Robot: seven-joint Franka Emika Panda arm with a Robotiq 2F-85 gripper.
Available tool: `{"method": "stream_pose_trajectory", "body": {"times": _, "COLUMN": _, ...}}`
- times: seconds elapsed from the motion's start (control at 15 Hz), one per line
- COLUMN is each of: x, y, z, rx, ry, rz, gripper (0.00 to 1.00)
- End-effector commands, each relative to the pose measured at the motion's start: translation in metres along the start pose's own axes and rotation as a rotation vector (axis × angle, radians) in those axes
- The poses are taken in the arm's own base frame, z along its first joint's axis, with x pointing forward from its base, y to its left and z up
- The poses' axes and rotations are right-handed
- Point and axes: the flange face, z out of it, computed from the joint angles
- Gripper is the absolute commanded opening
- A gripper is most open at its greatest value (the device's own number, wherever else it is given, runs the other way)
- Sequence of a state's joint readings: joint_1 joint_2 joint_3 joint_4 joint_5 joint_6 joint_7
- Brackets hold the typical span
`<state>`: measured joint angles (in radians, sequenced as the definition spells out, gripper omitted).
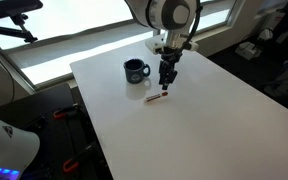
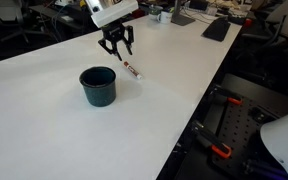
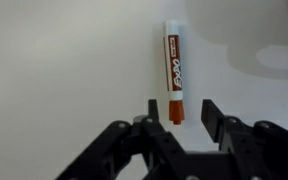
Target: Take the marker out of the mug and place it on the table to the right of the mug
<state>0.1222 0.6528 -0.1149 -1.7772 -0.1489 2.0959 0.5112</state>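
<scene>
Wrist view: one slim cylindrical marker [image 3: 174, 65], white-barrelled with a red label and red cap, is seen lying flat on the one smooth white table [image 3: 64, 60]; its lettering reads EXPO. The black claw [image 3: 179, 112] is held with jaws parted astride the cap end, gripping nothing. One dark rounded mug [image 1: 136, 70] is seen near the marker.

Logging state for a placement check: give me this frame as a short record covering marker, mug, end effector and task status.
marker: lying flat on the table, outside the mug
mug: upright, apart from the marker, nothing sticking out of it
end effector: open, low over one end of the marker, jaws standing either side of it
contact: cannot tell whether a finger touches the marker
task status: marker looks placed beside the mug
</scene>
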Motion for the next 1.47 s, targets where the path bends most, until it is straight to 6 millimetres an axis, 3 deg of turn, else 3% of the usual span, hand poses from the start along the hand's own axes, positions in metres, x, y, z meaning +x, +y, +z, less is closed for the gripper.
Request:
{"method": "stream_pose_trajectory", "body": {"times": 0.0, "x": 0.0, "y": 0.001, "z": 0.001, "rx": -0.003, "ry": 0.029, "rz": 0.0, "gripper": 0.83}}
{"method": "stream_pose_trajectory", "body": {"times": 0.13, "x": 0.0, "y": 0.0, "z": 0.001, "rx": 0.0, "ry": 0.035, "rz": -0.004, "gripper": 0.99}}
{"method": "stream_pose_trajectory", "body": {"times": 0.6, "x": 0.003, "y": -0.012, "z": -0.027, "rx": 0.084, "ry": 0.148, "rz": -0.049, "gripper": 1.0}}
{"method": "stream_pose_trajectory", "body": {"times": 1.13, "x": 0.012, "y": -0.023, "z": -0.04, "rx": 0.193, "ry": 0.294, "rz": -0.124, "gripper": 1.0}}
{"method": "stream_pose_trajectory", "body": {"times": 1.2, "x": -0.018, "y": -0.03, "z": -0.094, "rx": 0.211, "ry": 0.294, "rz": -0.131, "gripper": 1.0}}
{"method": "stream_pose_trajectory", "body": {"times": 1.27, "x": -0.022, "y": -0.034, "z": -0.101, "rx": 0.223, "ry": 0.29, "rz": -0.139, "gripper": 1.0}}
{"method": "stream_pose_trajectory", "body": {"times": 1.4, "x": -0.039, "y": -0.041, "z": -0.137, "rx": 0.267, "ry": 0.305, "rz": -0.151, "gripper": 1.0}}
